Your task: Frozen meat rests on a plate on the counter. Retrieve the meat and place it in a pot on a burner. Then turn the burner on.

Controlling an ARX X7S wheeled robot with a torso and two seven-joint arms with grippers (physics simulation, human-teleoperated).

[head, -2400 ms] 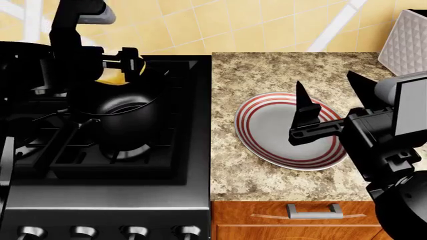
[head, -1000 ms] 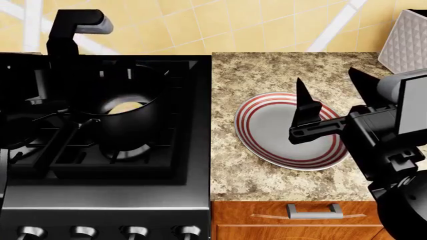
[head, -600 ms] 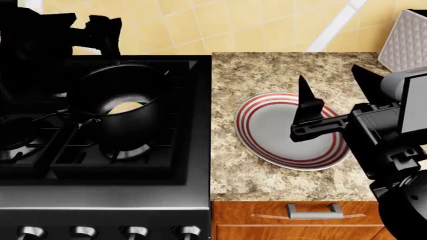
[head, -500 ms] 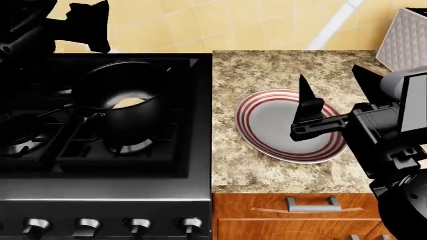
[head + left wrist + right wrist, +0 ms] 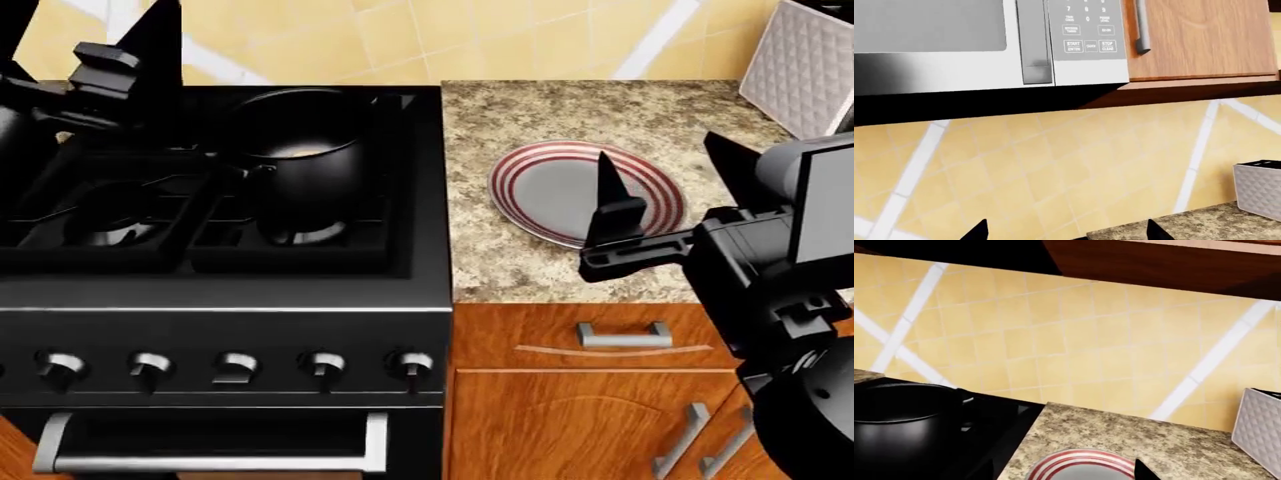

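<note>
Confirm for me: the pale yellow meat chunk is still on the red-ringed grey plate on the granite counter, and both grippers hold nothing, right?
Not quite. The head view shows the red-ringed grey plate bare; the pale yellow meat already lies inside the glossy black pot on the stove. The left gripper and right gripper are indeed empty.

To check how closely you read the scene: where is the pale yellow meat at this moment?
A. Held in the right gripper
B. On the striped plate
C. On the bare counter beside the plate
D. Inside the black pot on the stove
D: in the head view the meat shows as a pale patch inside the pot, while the plate is bare.
</note>
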